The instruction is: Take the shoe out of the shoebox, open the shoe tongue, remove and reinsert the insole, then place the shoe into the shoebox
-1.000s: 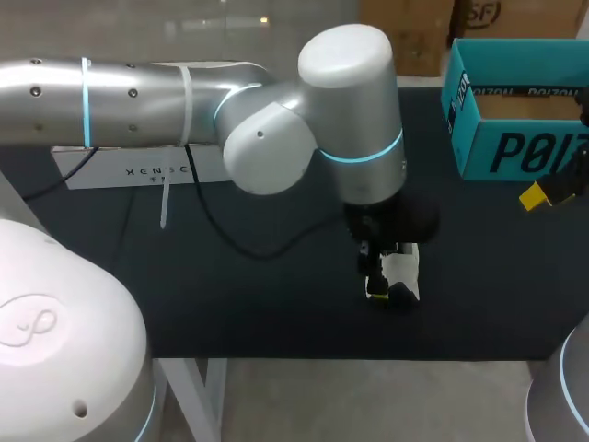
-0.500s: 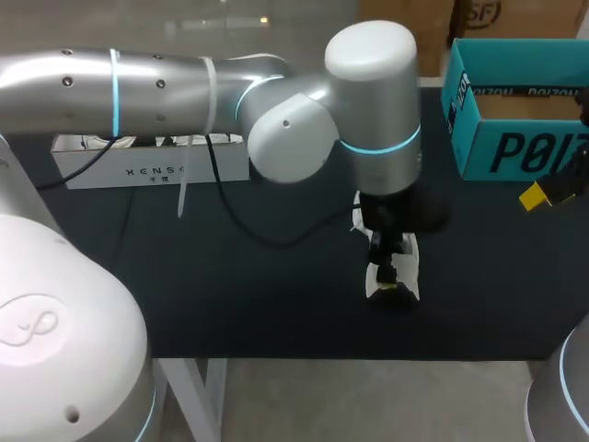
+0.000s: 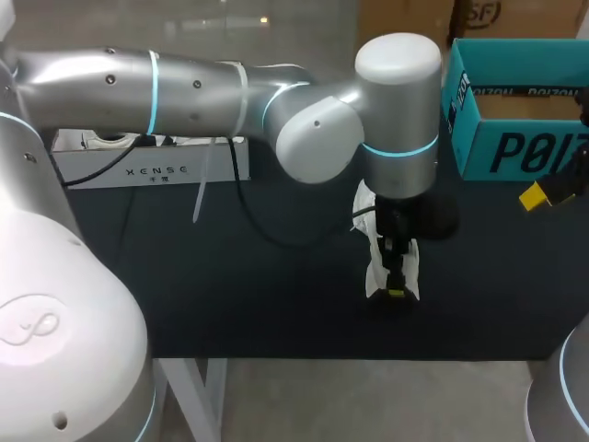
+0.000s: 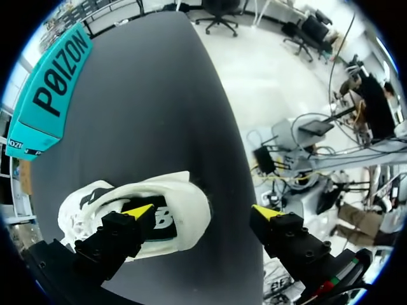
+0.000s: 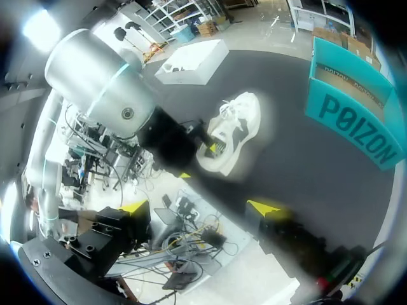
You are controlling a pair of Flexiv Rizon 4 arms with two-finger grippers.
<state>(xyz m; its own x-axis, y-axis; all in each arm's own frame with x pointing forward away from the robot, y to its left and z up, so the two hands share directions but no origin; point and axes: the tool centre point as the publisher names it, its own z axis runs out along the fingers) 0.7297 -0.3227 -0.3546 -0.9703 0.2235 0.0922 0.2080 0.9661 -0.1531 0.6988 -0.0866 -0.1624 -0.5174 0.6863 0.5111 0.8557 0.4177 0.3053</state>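
shoe sits on black tabletop, outside the teal shoebox, well apart from it. left pincer hangs over shoe, fingers apart, one tip above it, nothing clamped. right pincer apart, empty, near shoebox.

The left arm has slid over to the right. The left gripper moved a little across the shoe. More of the white shoe shows now.
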